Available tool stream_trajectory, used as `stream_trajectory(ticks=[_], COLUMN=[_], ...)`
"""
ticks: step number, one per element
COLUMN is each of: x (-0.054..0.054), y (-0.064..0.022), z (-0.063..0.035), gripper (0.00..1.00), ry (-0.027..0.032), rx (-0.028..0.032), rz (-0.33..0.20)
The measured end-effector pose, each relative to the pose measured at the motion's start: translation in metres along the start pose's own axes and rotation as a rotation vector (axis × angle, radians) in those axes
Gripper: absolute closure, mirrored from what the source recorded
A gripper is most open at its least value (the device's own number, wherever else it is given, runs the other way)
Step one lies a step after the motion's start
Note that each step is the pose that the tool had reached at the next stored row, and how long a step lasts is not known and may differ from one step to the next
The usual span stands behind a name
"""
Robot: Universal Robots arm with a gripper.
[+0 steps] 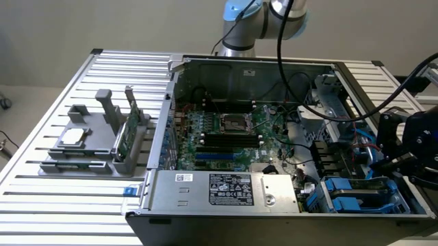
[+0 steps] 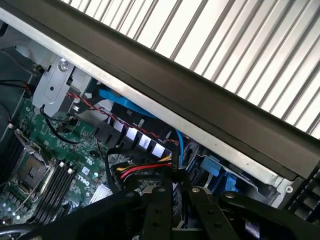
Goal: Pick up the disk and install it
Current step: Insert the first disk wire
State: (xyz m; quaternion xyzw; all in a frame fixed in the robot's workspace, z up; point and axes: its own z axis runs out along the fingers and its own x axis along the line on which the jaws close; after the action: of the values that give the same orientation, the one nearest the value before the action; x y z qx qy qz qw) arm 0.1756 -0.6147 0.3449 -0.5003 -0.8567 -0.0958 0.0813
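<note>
The gripper (image 1: pixel 409 154) hangs at the right edge of the exterior view, over the case (image 1: pixel 205 205). In the wrist view its fingers (image 2: pixel 162 210) stand nearly closed, holding a cable. The disk (image 1: pixel 361 188) lies in the case's lower-right bay, just below and left of the gripper.

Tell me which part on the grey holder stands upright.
The green circuit card, standing on edge; the square silver chip beside it lies flat.
</note>
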Motion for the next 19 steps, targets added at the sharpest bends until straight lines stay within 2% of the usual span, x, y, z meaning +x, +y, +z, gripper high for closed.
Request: stream_trajectory(ticks=[1, 3, 7, 9, 12, 14, 19], x=[0.001, 0.002, 0.009, 0.009, 0.010, 0.010, 0.010], y=[-0.0009, -0.0046, -0.0166, -0.0184, -0.0183, -0.0183, -0.0184], z=[-0.0003, -0.0004, -0.0004, -0.0002, -0.0002, -0.0002, -0.0005], gripper=[0.83, 0.83, 0.83, 0.83, 0.83, 0.83, 0.83], ry=[0.0040, 0.0075, 0.0078, 0.0076, 0.0052, -0.0015, -0.0282], rx=[0.0010, 0.0026, 0.0035, 0.0025, -0.0027, -0.0030, 0.0028], rz=[0.000, 0.001, 0.002, 0.006, 0.028, 0.042, 0.072])
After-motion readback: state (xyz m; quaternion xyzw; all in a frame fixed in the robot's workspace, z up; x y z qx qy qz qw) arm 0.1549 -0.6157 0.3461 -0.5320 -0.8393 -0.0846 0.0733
